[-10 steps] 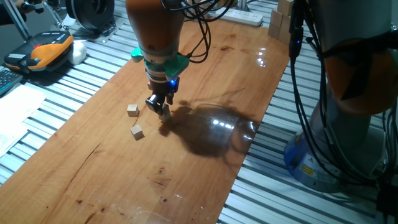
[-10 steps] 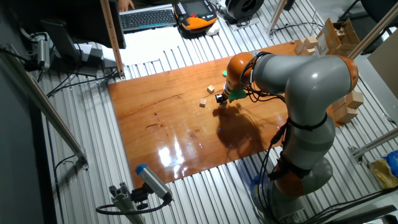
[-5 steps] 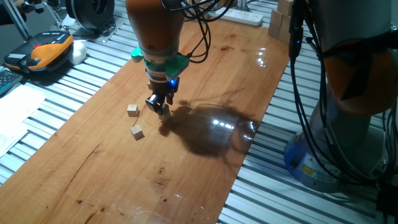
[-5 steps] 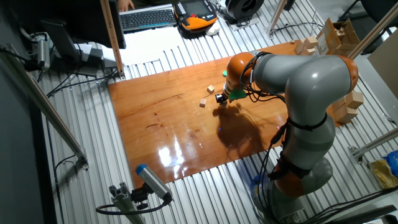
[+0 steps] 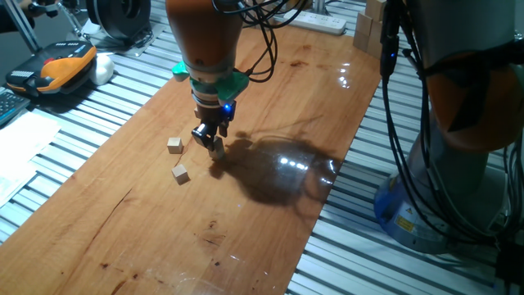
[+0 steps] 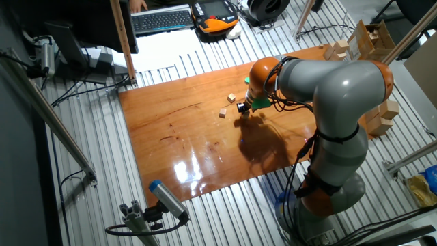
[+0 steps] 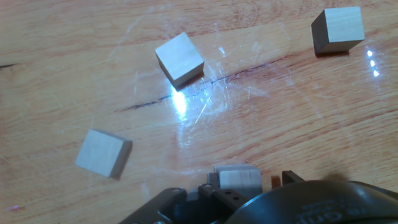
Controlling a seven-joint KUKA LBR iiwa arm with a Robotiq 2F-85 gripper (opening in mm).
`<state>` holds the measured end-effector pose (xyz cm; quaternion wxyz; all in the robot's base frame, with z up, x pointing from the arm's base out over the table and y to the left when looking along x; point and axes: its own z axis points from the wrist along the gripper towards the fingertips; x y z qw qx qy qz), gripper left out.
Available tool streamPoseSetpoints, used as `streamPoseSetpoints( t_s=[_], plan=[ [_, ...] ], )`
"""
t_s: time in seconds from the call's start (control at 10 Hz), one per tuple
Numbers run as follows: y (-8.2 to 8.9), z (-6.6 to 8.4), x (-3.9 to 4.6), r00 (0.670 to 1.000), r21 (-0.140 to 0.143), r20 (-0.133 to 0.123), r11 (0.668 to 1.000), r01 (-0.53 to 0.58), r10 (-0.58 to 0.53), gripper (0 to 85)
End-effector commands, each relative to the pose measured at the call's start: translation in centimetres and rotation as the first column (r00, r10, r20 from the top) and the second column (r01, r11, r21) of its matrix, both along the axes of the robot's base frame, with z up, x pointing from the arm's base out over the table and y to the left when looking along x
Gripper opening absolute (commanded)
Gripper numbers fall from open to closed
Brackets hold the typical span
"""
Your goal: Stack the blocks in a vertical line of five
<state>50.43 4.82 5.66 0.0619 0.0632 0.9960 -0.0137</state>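
My gripper (image 5: 214, 147) is low over the middle of the wooden table (image 5: 270, 205), its fingers half open, not gripping the small pale block (image 7: 238, 179) that shows between the fingertips in the hand view. Three more loose blocks lie ahead of it in that view: one (image 7: 179, 58) in the middle, one (image 7: 337, 30) at the top right, one (image 7: 102, 153) at the left. One fixed view shows two blocks (image 5: 174, 145) (image 5: 180, 173) left of the gripper. The other fixed view shows two blocks (image 6: 232, 98) (image 6: 222, 113) beside the gripper (image 6: 244, 109). A fifth block is not in view.
Much larger pale wooden blocks (image 6: 341, 48) stand off the table's far corner. A power strip (image 5: 319, 20) lies at the back edge. An orange device (image 5: 65, 61) and a keyboard (image 6: 160, 20) sit beyond the left side. The robot base (image 5: 458, 164) stands to the right.
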Motion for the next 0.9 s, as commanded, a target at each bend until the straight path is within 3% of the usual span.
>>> streamPoseSetpoints(
  t_s=[0.0,0.8],
  plan=[
    [0.00,0.01,0.01,1.000,0.000,0.001,1.000,0.000,0.000,51.0],
    [0.35,0.05,0.15,1.000,-0.001,0.004,1.000,0.004,-0.004,51.0]
  ],
)
